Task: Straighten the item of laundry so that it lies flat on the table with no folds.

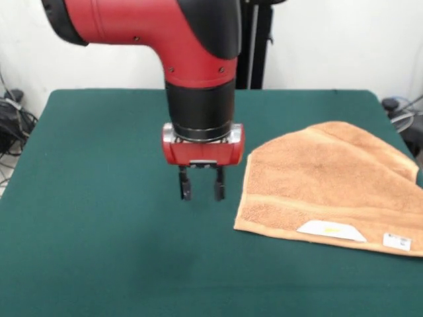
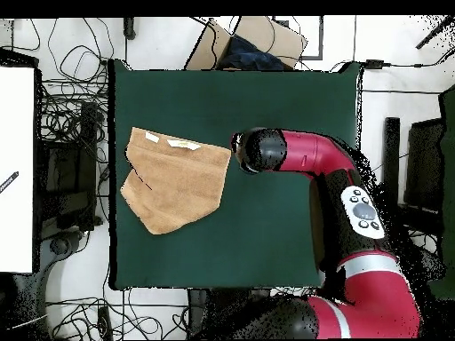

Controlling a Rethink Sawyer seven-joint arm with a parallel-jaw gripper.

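Note:
The tan terry towel (image 1: 330,178) lies on the right side of the dark-green table (image 1: 99,198), reaching the table's right edge. Its far part is folded over, so it looks rounded and uneven. Two white tags (image 1: 330,230) sit near its front edge. My gripper (image 1: 201,186) hangs above the bare table, left of the towel's left edge, open and empty. In the overhead view the towel (image 2: 173,182) lies at the left of the table (image 2: 267,240), with a fold along its left side. There the arm's wrist (image 2: 259,151) sits beside the towel's right edge and hides the gripper.
Cables (image 2: 67,124) lie on the floor beside the table's left side in the overhead view. A cardboard box (image 2: 244,40) stands beyond the far edge. A white surface (image 2: 16,169) is at the far left. A black stand (image 1: 254,46) rises behind the arm.

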